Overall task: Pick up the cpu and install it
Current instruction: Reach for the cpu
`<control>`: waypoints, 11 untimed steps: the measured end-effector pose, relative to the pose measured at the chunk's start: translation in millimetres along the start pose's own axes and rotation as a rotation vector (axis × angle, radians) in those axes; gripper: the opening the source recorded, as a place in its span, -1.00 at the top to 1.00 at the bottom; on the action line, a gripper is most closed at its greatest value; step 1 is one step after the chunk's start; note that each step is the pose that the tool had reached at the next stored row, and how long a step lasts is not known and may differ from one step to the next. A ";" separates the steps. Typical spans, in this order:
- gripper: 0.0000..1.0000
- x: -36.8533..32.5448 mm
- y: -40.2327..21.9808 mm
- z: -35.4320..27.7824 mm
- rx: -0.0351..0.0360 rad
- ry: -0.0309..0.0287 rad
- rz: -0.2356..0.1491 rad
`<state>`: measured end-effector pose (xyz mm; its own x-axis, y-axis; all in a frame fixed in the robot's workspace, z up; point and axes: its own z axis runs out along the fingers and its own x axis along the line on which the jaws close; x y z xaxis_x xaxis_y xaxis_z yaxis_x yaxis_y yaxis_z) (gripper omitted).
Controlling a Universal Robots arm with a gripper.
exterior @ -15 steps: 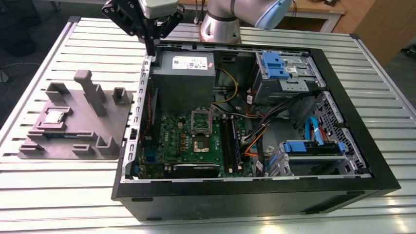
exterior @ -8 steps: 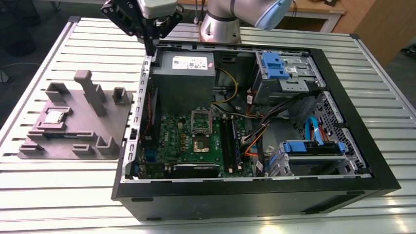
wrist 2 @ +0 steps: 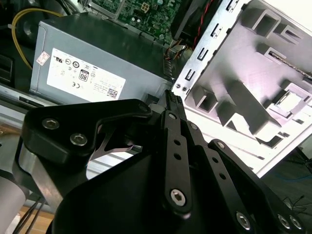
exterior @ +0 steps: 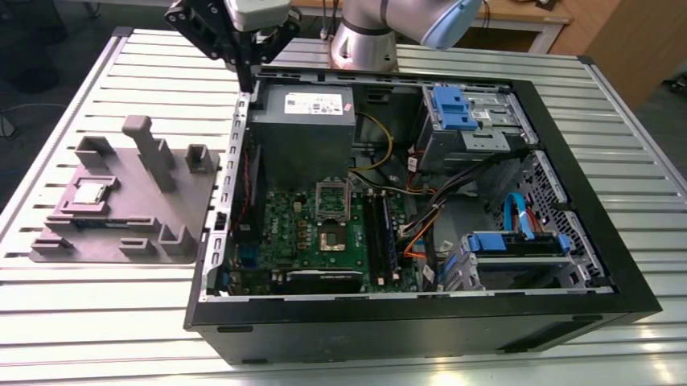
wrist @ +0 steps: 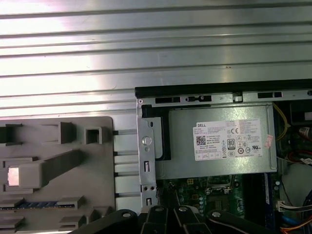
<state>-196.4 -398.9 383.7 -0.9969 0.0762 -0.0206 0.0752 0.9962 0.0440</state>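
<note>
- Table (exterior: 96,322), slatted metal, carries everything; its slats also show in the first wrist view (wrist: 146,48).
- Computer case (exterior: 601,265), black, lies open on its side across the table's middle and toward the edge on the exterior view's right.
- Tray (exterior: 134,229), grey plastic with upright blocks, flat on the table near the edge on the exterior view's left, just beside the case wall; seen in both wrist views (wrist 2: 243,63) (wrist: 97,165).
- Power supply (exterior: 306,125), grey box with a white label, sits in the case's far corner by the tray side (wrist 2: 92,63) (wrist: 219,141).
- Motherboard (exterior: 290,221), green, lies on the case floor; dark socket (exterior: 331,233) with a metal frame at its middle.
- Gripper (exterior: 247,80), black, hangs above the case's far wall next to the power supply; fingers pressed together, nothing between them (wrist 2: 171,96).
- Cpu (exterior: 89,193), shiny square, lies flat in a tray recess toward the tray's outer edge, well apart from the gripper and the socket (wrist 2: 291,101) (wrist: 13,176).
</note>
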 end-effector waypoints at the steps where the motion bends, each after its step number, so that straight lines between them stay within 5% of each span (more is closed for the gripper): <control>1: 0.80 0.2 0.0 0.1 0.0000 0.0000 0.000; 11: 0.80 2.7 -0.2 0.6 -0.0001 0.0004 0.000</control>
<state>-199.0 -398.9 383.1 -0.9969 0.0762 -0.0202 0.0752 0.9962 0.0441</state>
